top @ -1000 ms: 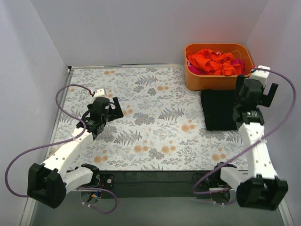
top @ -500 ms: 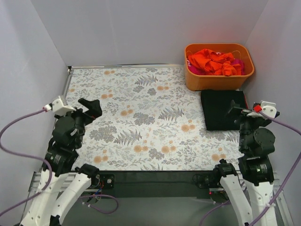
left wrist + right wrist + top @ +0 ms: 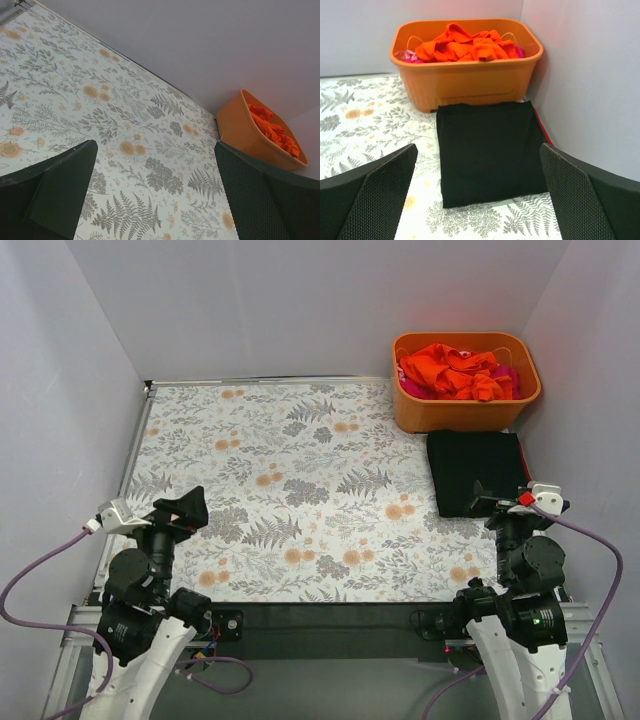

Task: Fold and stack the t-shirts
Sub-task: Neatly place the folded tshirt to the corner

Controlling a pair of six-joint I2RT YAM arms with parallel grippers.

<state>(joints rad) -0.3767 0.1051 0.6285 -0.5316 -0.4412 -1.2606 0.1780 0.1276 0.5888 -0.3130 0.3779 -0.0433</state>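
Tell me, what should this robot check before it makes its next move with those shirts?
1. Open and holding nothing, left gripper and right gripper: ok.
2. The black t-shirt folded flat beside the orange tub: ok.
3. Every shirt folded: not ok; orange t-shirts and a pink t-shirt lie crumpled in the tub.
4. Number of shirts in the tub: cannot tell, they overlap.
5. Grippers clear of the tub: ok, both hang well short of it.
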